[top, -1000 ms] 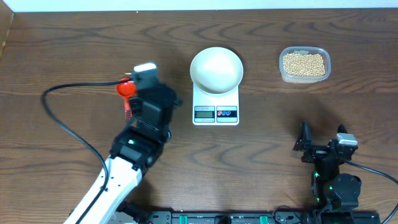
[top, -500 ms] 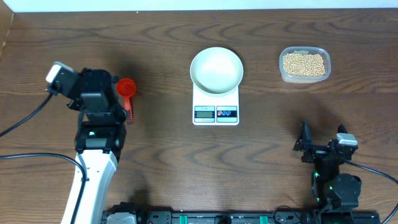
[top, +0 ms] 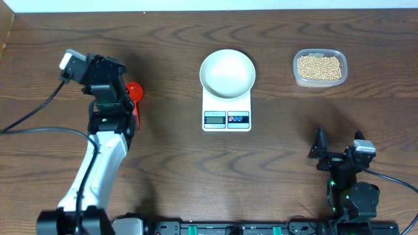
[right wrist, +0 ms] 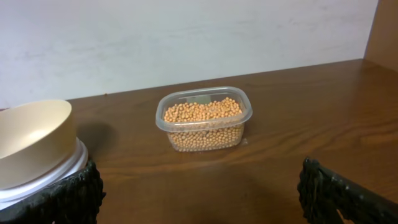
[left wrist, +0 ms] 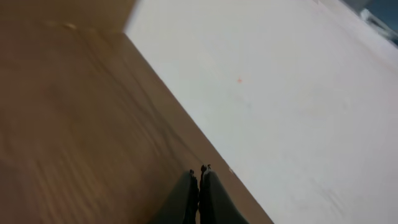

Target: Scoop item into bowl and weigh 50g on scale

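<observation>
The white bowl (top: pixel 227 72) stands empty on the white scale (top: pixel 226 118) at the table's middle. Pale-tan beans (top: pixel 319 67) fill a clear plastic tub at the back right. My left gripper (top: pixel 104 69) hovers at the left, just beside a red scoop (top: pixel 134 93) that the arm partly hides. In the left wrist view, the left gripper (left wrist: pixel 199 169) is shut on nothing and faces the table's far edge and the white wall. My right gripper (top: pixel 336 153) rests open at the front right. In the right wrist view, the right gripper (right wrist: pixel 199 193) faces the beans (right wrist: pixel 204 112) and the bowl (right wrist: pixel 31 140).
A black cable (top: pixel 39 127) runs from the left arm across the left side of the table. The wall (left wrist: pixel 298 93) lies just behind the table's far edge. Bare wood (top: pixel 274 170) lies in front of the scale, between the two arms.
The left arm swung away from the red scoop to the far left, then came back right beside the scoop, staying shut. The right arm has not moved.
</observation>
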